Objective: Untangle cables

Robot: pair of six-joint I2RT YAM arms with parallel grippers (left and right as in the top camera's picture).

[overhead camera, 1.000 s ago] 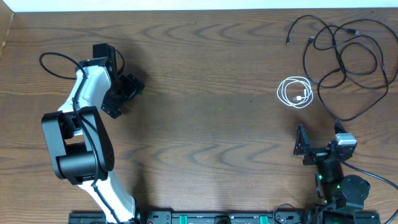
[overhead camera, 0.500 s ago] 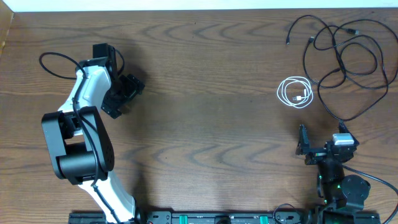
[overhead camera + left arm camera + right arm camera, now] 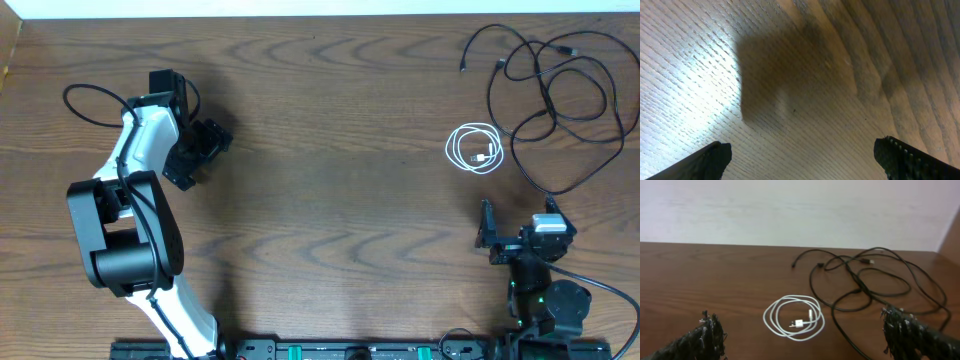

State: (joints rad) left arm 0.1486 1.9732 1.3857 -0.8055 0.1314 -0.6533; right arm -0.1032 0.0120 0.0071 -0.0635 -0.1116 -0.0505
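Several long black cables (image 3: pixel 556 88) lie in a loose tangle at the far right of the table. A short white cable (image 3: pixel 473 148) lies coiled just left of the tangle, apart from it. In the right wrist view the white coil (image 3: pixel 794 316) lies ahead between the fingers and the black cables (image 3: pixel 875 275) lie beyond it to the right. My right gripper (image 3: pixel 515 230) (image 3: pixel 802 330) is open and empty, nearer the front than the white coil. My left gripper (image 3: pixel 198 152) (image 3: pixel 802 152) is open and empty over bare wood at the far left, with no cable in its view.
The wooden table (image 3: pixel 340 150) ends in a pale wall at the back (image 3: pixel 790 210). The left arm's own thick black wire (image 3: pixel 85 105) loops at the far left. A rail with the arm bases (image 3: pixel 350 350) runs along the front edge.
My right gripper has turned slightly, its fingers shifting a little to the right. The left arm and the cables have not moved.
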